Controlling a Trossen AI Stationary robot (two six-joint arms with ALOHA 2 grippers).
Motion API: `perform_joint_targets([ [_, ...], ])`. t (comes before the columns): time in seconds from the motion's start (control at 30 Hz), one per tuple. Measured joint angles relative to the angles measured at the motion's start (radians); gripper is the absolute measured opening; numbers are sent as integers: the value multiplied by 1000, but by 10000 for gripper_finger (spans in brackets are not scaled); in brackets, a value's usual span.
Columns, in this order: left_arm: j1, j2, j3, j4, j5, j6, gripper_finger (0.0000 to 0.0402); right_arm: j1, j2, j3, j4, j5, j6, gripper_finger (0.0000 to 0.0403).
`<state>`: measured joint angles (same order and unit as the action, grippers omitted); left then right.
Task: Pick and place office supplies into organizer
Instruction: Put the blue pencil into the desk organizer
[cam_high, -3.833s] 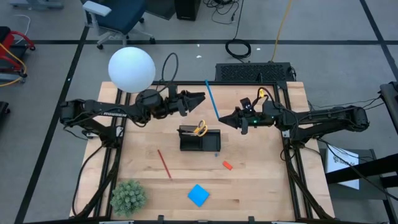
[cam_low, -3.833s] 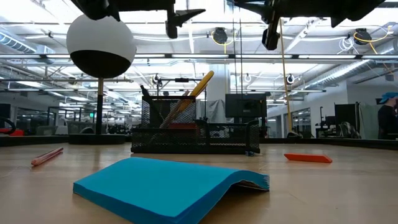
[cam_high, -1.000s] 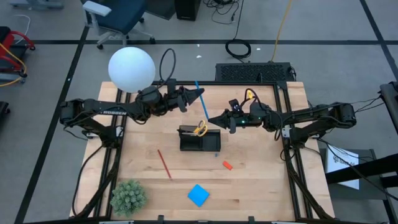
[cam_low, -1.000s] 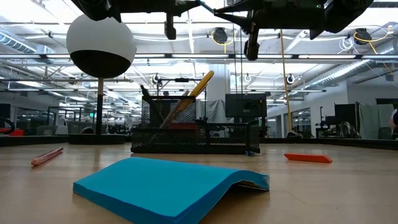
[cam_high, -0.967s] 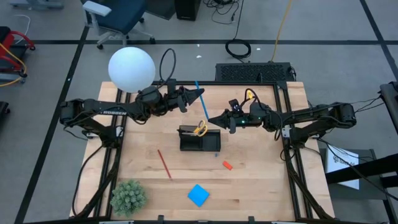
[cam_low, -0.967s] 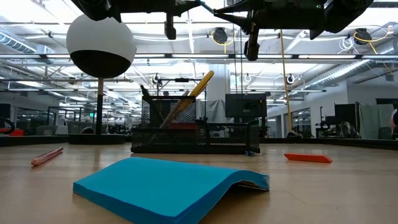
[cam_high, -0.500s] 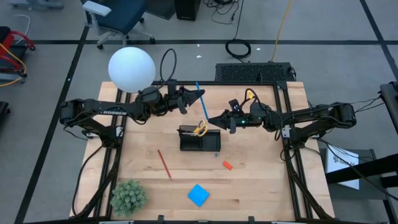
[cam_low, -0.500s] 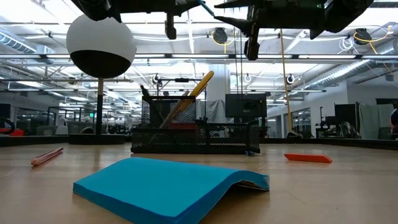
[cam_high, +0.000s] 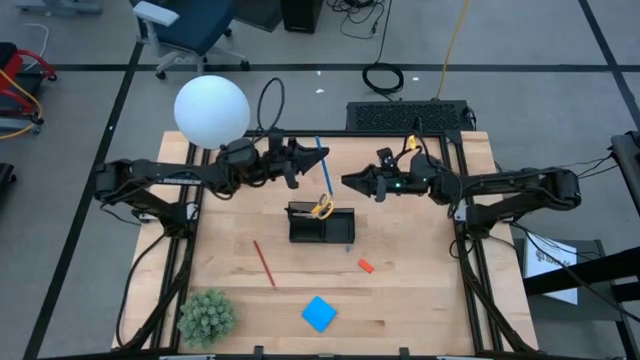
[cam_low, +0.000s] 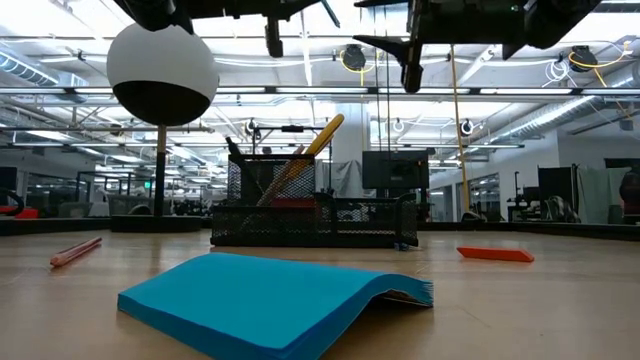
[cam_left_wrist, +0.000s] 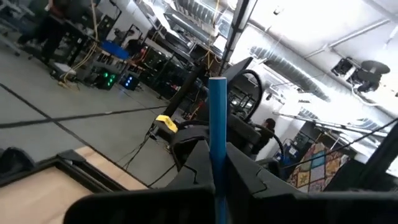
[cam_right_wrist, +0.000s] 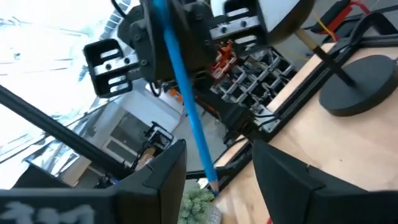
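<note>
The left end effector (cam_high: 304, 157) clamped a thin, smooth blue pen (cam_high: 322, 168) above the wooden bench (cam_high: 420, 290), behind the black mesh organizer (cam_high: 322, 225). The right end effector (cam_high: 352, 181) hung nearby, fingers spread and empty. The pen's lower end was in view above the yellow-handled scissors (cam_high: 322, 207).

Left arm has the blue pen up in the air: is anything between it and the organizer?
Nothing visible blocks it. The left tool holds the blue pen above the organizer. The right tool hangs open off to the side, apart from the pen.

Wooden table (cam_high: 410, 290) carries organizer (cam_high: 321, 225), notepad (cam_high: 319, 313), plant (cam_high: 206, 316).
</note>
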<state>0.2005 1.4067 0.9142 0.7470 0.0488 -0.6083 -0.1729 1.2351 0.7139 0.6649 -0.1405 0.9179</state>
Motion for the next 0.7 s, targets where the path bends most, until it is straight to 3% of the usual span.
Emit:
perform_joint_targets([
  [0.4, -8, -129, 0, -295, 23, 246, 0, -67, -153, 0, -201, -46, -51, 169],
  [0.7, -17, -136, -41, -328, 13, 328, 0, -71, -153, 0, -208, -45, -44, 165],
])
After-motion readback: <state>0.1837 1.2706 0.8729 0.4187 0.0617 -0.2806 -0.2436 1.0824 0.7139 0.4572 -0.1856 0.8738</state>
